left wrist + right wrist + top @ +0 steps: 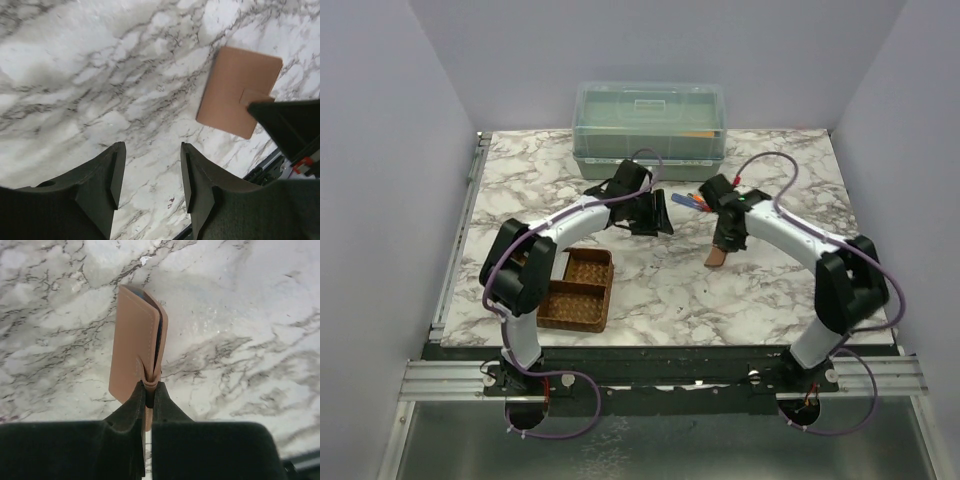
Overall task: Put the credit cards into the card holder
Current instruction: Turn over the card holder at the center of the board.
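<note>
1. Pinched tight in the right jaws: the card holder (137, 350), gripped by its tab, folded shut and apparently lifted off the surface (240, 315), right of centre.
2. Half open and holding nothing: the left jaws, hovering over bare marble near the holder.
3. No credit cards to be made out in any view. Only a dark edge between the holder's flaps, and impossible to tell whether card or lining.
4. Elsewhere: brown woven tray (578, 290) at front left, lidded clear box (650, 125) at the back, colourful tool handles (688, 201) between the two arms.
5. Judged early in the task: holder in hand but closed, no card confirmed inside.
6. Left to do: open the holder, find and lift the cards, slide each into a slot.
</note>
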